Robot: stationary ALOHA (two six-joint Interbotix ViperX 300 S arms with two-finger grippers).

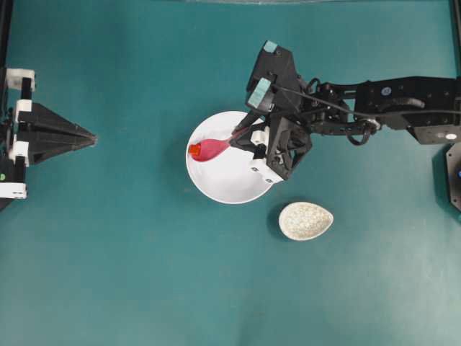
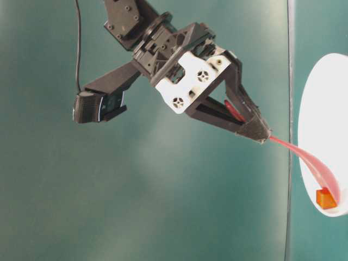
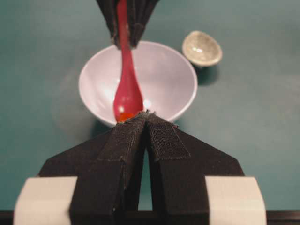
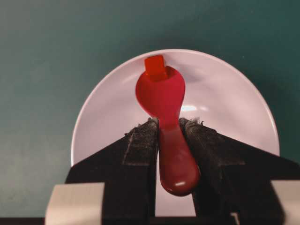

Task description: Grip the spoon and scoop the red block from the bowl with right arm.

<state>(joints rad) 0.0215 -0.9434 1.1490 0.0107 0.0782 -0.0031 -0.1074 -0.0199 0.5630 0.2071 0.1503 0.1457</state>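
Observation:
My right gripper (image 1: 243, 134) is shut on the handle of the pink-red spoon (image 1: 211, 148), seen close in the right wrist view (image 4: 168, 123) with the spoon (image 4: 161, 96) between its fingers. The scoop reaches into the white bowl (image 1: 238, 184) near its left rim. The tiny orange-red block (image 1: 194, 150) sits at the tip of the scoop, against the bowl's wall; it also shows in the right wrist view (image 4: 155, 65) and the table-level view (image 2: 325, 198). My left gripper (image 1: 92, 136) is shut and empty at the far left, pointing at the bowl (image 3: 164, 79).
A small speckled oval dish (image 1: 306, 220) stands on the teal table just right of and below the bowl; it also shows in the left wrist view (image 3: 202, 48). The right arm (image 1: 389, 108) stretches in from the right edge.

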